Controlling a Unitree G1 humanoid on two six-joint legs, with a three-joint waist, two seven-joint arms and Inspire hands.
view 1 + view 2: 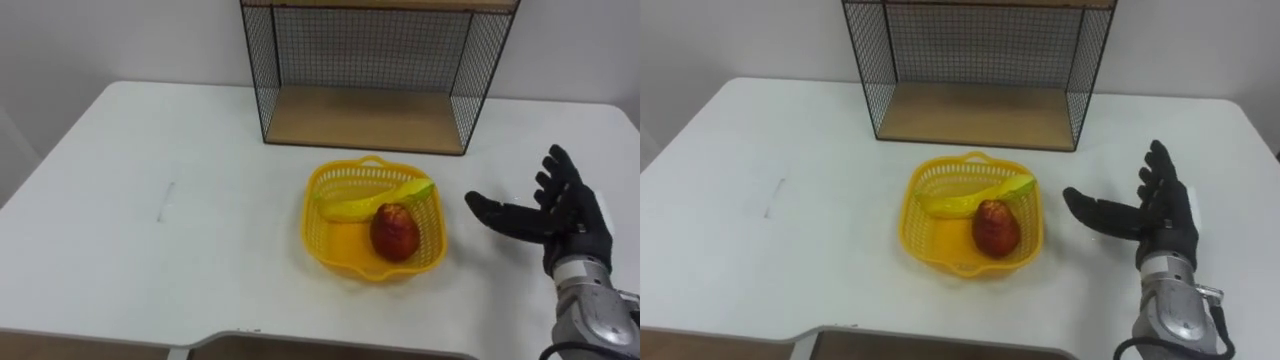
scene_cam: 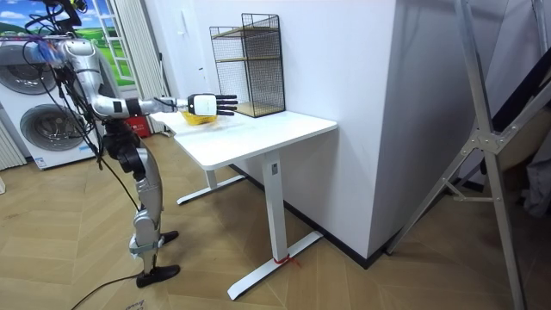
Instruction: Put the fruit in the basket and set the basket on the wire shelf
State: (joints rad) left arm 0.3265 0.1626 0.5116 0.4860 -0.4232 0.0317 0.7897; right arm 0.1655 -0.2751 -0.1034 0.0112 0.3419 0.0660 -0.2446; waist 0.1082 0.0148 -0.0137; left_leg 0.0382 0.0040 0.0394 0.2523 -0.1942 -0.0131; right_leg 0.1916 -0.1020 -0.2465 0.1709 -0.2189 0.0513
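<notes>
A yellow plastic basket [image 1: 322, 243] [image 1: 921, 238] rests on the white table [image 1: 150, 200], a little in front of the wire shelf [image 1: 378, 70] [image 1: 980, 65]. Inside it lie a yellow banana [image 1: 372, 202] [image 1: 973, 198] and a red fruit [image 1: 395, 232] [image 1: 996, 228]. My right hand [image 1: 560, 215] [image 1: 1160, 215] hovers open to the right of the basket, palm toward it, fingers spread, a short gap away. In the room view the right hand [image 2: 207, 104] reaches out over the table, beside the basket [image 2: 196, 120].
The shelf has black mesh sides and wooden boards; its lower board [image 1: 365, 120] stands open toward me. A faint mark [image 1: 166, 200] shows on the tabletop at left. Washing machines [image 2: 39, 112] stand behind me in the room view.
</notes>
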